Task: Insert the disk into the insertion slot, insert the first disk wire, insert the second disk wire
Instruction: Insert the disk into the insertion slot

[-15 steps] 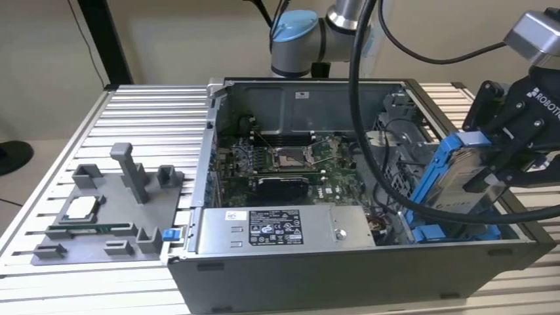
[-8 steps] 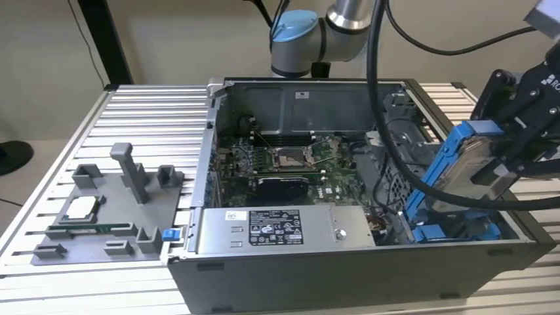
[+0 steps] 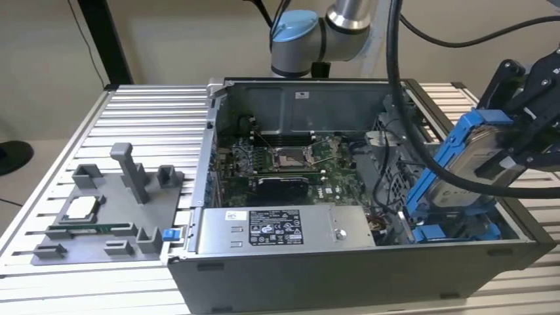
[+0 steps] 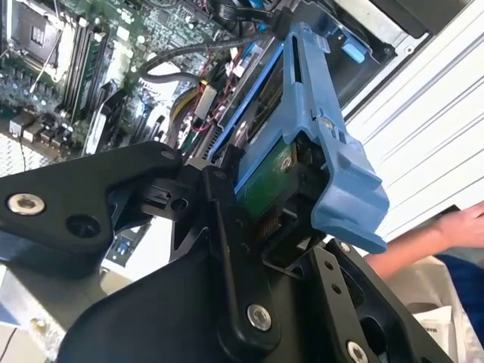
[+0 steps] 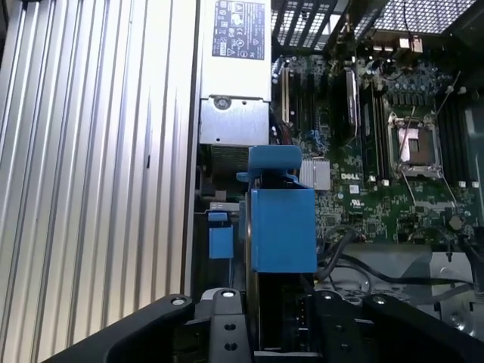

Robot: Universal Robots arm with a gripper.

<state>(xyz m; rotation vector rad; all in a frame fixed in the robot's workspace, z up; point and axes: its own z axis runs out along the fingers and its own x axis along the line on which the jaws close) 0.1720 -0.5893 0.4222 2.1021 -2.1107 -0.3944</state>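
Leaning disk [image 3: 473,157], long axis steeply upright

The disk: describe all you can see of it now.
The disk is a silver-grey metal drive in a blue plastic carrier, green circuit board showing in the second wrist view. The gripper is shut on its upper end. It hangs tilted, lower end inside the computer case, not yet seated.

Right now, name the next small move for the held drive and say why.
Probably ease the disk down along its own tilt toward the insertion slot. The pincer grips its upper end, and in the exterior view it hangs slanted, its lower end near the slot, not yet seated.
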